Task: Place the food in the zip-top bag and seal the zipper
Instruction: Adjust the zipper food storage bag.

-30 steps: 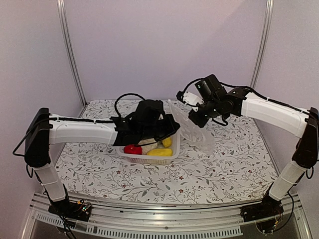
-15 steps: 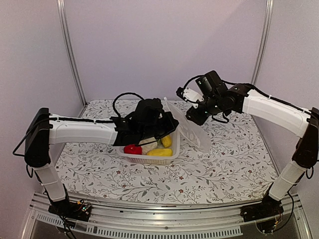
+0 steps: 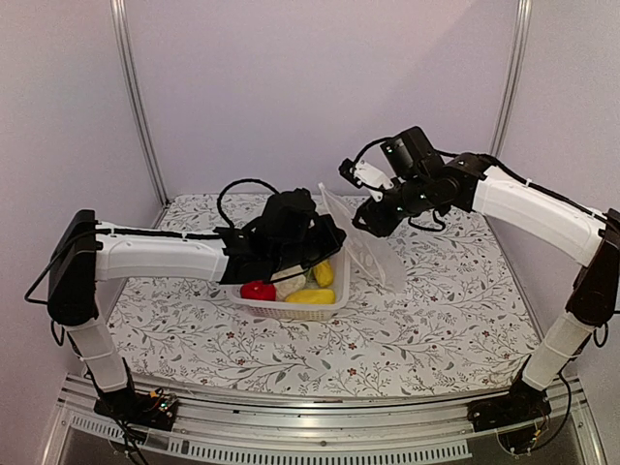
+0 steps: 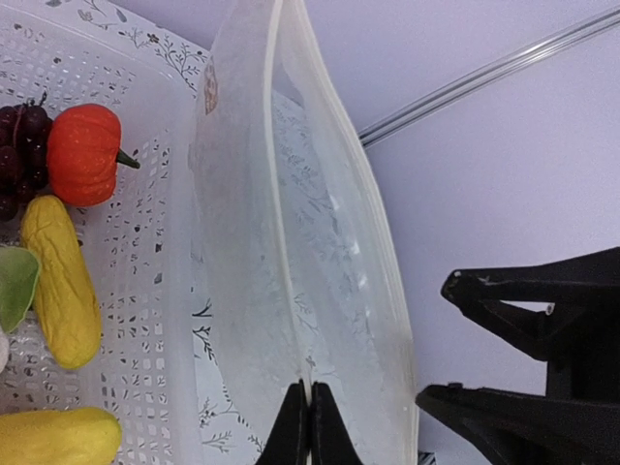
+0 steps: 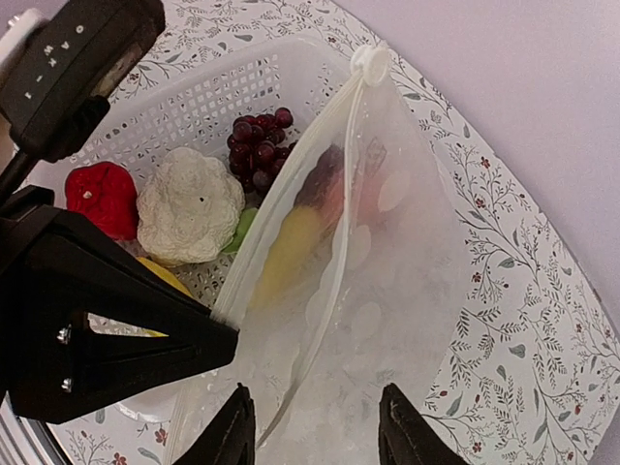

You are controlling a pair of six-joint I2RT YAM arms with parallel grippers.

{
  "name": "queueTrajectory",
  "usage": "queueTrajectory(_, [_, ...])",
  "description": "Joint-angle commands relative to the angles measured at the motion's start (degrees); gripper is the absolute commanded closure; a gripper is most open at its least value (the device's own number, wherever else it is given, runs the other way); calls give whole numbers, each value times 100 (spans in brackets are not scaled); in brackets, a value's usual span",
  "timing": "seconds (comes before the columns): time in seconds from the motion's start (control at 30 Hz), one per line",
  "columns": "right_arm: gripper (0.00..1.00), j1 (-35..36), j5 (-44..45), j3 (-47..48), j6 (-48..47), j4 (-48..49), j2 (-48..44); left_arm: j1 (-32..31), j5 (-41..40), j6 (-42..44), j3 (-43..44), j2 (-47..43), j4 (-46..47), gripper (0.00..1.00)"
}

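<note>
The clear zip-top bag (image 3: 366, 247) with white oval spots stands on edge beside the basket. My left gripper (image 4: 310, 426) is shut on its mouth edge, on the whitish zipper (image 4: 283, 242); it also shows in the top view (image 3: 331, 240). My right gripper (image 5: 315, 436) is open with the zipper (image 5: 329, 242) running between its fingers; it is above the bag in the top view (image 3: 364, 221). The red pepper (image 5: 102, 197), cauliflower (image 5: 189, 205), grapes (image 5: 257, 140), pumpkin (image 4: 85, 153) and two yellow pieces (image 4: 60, 291) lie in the basket.
The white perforated basket (image 3: 254, 304) sits mid-table under my left arm, its wall (image 4: 160, 291) right against the bag. A white slider tab (image 5: 370, 60) sits at the far end of the zipper. A floral cloth (image 3: 436, 320) covers the table.
My right gripper has moved up and to the left. The bag has stayed on edge beside the basket. My left gripper keeps its hold.
</note>
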Motion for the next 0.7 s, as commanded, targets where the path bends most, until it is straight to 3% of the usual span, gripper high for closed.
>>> queueTrajectory(0.0, [58,18,-17,97,113,-170,312,-83,-56,84,40,95,190,100])
queueTrajectory(0.13, [63,22,149,182,141,-192,509,-98,-45,84,2,95,245,100])
queueTrajectory(0.2, [73,22,354,241,137,-181,615,-95,-29,76,-24,98,266,100])
queueTrajectory(0.27, [90,22,552,304,118,-154,659,-93,-17,71,-43,108,269,100])
queueTrajectory(0.33, [98,22,922,362,62,-78,649,-84,13,62,-42,133,262,100])
queueTrajectory(0.47, [100,-6,1632,375,-195,75,541,-70,-11,51,6,212,125,100])
queueTrajectory(0.67, [100,-74,1583,280,-457,92,192,-1,70,53,84,333,108,98])
